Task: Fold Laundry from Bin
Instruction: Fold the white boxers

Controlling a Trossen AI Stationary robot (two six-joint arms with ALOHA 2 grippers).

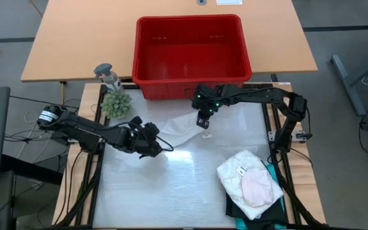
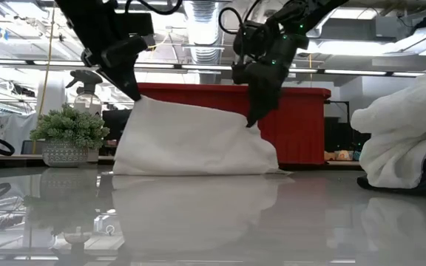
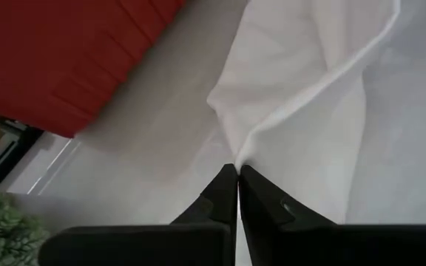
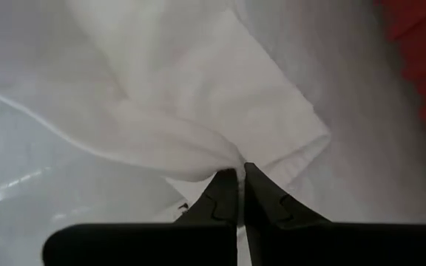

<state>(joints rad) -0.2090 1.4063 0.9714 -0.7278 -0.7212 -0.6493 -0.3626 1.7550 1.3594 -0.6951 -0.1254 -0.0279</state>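
Pinching one end of the small white cloth (image 1: 179, 132), the left gripper (image 1: 152, 145) hangs above the table's (image 1: 171, 191) left half, its two fingers (image 3: 228, 193) pressed together on a gathered point of the fabric. The right gripper (image 1: 203, 121) holds the cloth's other end nearer the table's far edge, just in front of the bin (image 1: 191, 52), and its fingers (image 4: 231, 193) are likewise clamped tight on a bunched fold. In the low view the cloth (image 2: 191, 140) hangs between the two grippers like a sagging sheet, higher at the left gripper (image 2: 133, 92) than at the right gripper (image 2: 253, 118), and its lower edge rests on the glossy table top (image 2: 213, 222).

The bin straddles the far edge of the work surface; no garment shows inside it from above. A stack of folded laundry (image 1: 251, 182) lies by the table's near right corner: a white lacy piece with a pale pink one on top, over darker and teal cloth at the bottom. A small potted plant (image 1: 115, 103) and a spray bottle (image 1: 107, 75) stand at the far left corner.
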